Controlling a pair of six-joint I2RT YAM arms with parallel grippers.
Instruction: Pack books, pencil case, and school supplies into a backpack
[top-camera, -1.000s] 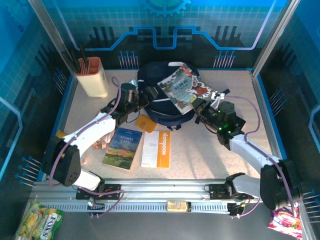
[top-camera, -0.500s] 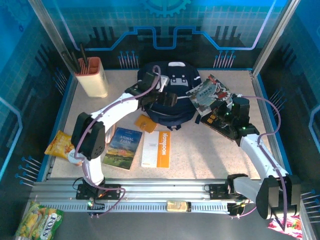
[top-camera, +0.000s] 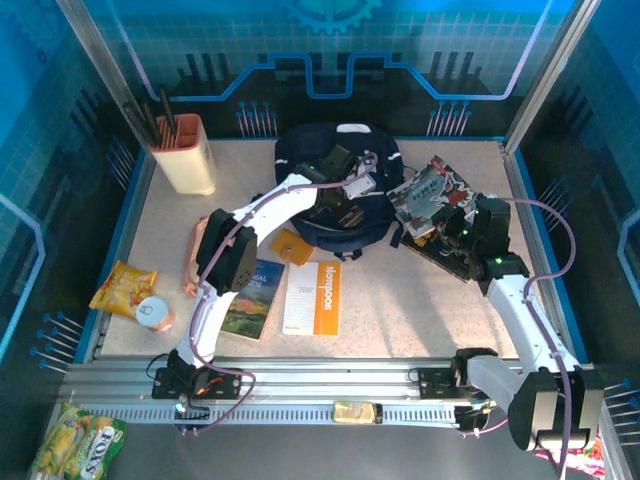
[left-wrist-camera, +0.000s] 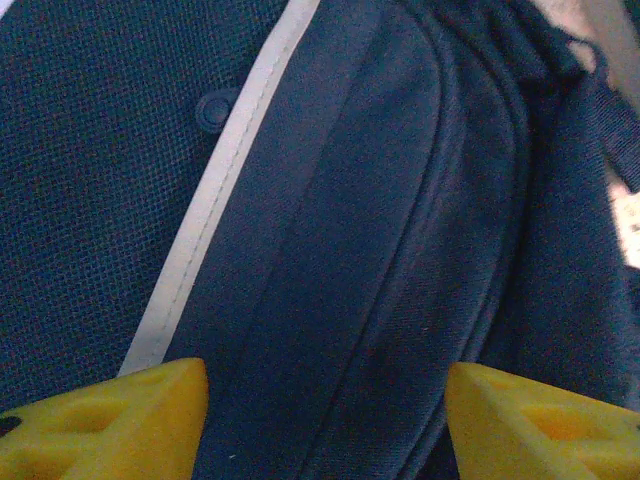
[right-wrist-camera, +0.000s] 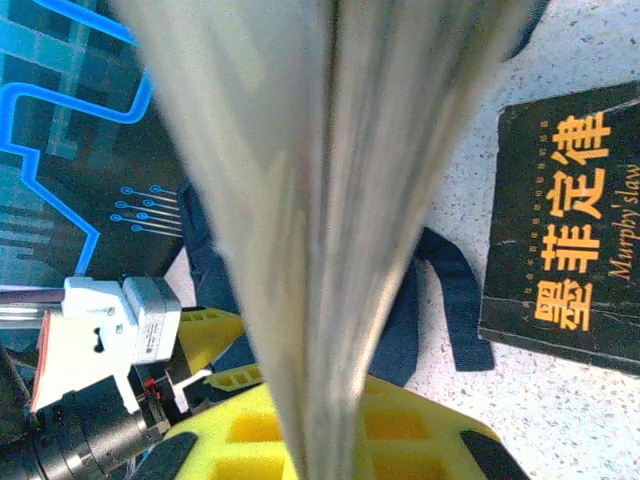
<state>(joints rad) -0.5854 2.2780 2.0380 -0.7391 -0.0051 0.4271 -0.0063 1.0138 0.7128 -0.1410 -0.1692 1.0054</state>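
1. Pen pot, far left corner; snack packet and tin on the near left. All lie well apart from the backpack and none is in play.
2. Animal Farm book, flat on the table, partly under the left arm. Not yet packed.
3. Small orange item, just beside the backpack's near edge. What it is cannot be told.
4. Notebook, white and orange, flat beside the Animal Farm book. Not yet packed.
5. Backpack, navy, lying at the back middle of the table. The left wrist view shows its pale stripe and seams close up. Whether its mouth is unzipped cannot be told.
6. Left gripper, over the top of the backpack. Its fingers are spread with fabric showing between them and nothing clamped.
7. Cartoon book, held up off the table just right of the backpack.
8. Right gripper, fingers clenched on the cartoon book's edge.
9. Black book with yellow lettering, flat on the table beneath the right arm.
10. Step in hand, as judged: opening the backpack for the first book.
11. Next move calls for the left fingers to pinch the fabric at the opening and lift. The cartoon book then has to be turned edge-on to slide in.
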